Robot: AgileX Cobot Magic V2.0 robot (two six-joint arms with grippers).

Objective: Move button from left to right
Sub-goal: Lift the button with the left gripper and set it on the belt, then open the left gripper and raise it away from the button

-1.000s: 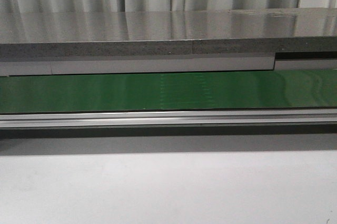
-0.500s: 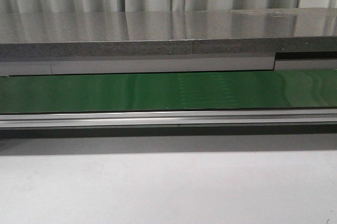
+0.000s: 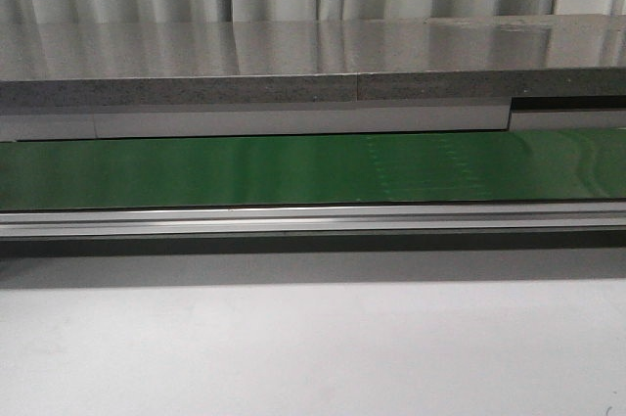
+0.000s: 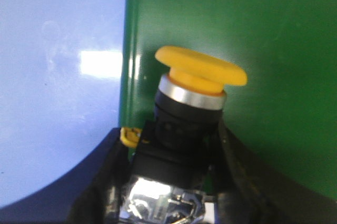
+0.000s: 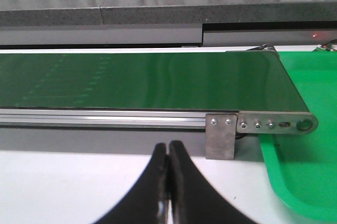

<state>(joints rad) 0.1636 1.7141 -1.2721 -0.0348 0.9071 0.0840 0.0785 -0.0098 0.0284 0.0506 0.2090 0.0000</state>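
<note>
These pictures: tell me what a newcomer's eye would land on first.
The orange-yellow cap of the button stands out, held between the left gripper fingers over the green belt. Next comes the long green belt running across the front view with nothing on it. In the right wrist view, the right gripper is shut before the belt's end, with a green tray beside it.

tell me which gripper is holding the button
The left gripper: the yellow-capped button sits between its fingers. The right gripper is shut on nothing.
</note>
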